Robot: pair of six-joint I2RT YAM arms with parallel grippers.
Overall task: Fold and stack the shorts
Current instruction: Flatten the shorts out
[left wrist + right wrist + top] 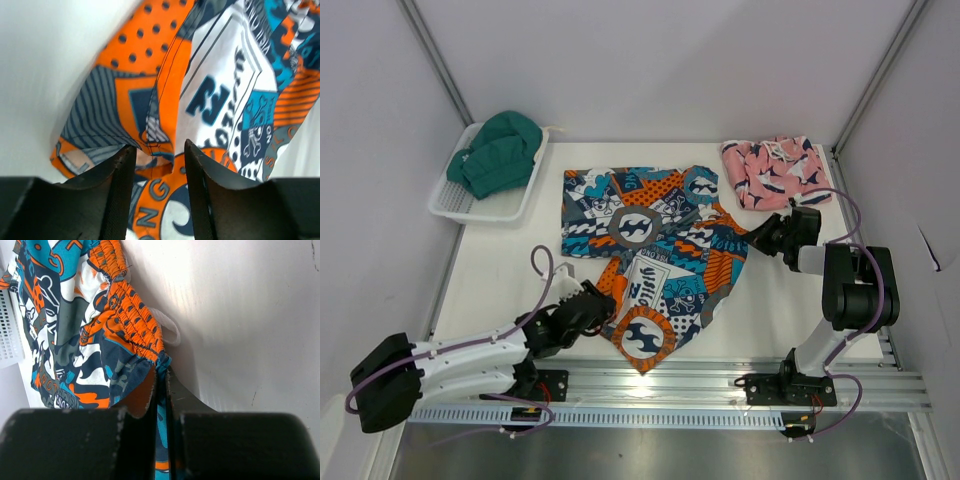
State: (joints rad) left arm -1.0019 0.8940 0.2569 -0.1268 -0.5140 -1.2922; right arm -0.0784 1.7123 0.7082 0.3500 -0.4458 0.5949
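patchwork shorts (650, 250): teal, orange and navy print, spread loosely across the centre of the white table (490, 270). Partly doubled over, lower leg pointing at the bottom edge of the top view.
pink shark-print shorts (775, 172): bunched in the upper right of the top view, white drawstring on top. Just beyond the patchwork pair, nothing gripping them.
left gripper (603, 297): at the lower-left hem of the patchwork shorts. In the wrist view its fingers (120, 170) are spread, orange and striped fabric lying in the gap, no pinch visible.
right gripper (758, 236): at the right edge of the patchwork shorts. Its wrist view shows the gripper (161, 380) pressed nearly together, pinching the gathered orange waistband.
basket (460, 203): white perforated tray in the upper left of the top view, holding a crumpled green cloth (500, 150). Well apart from both shorts.
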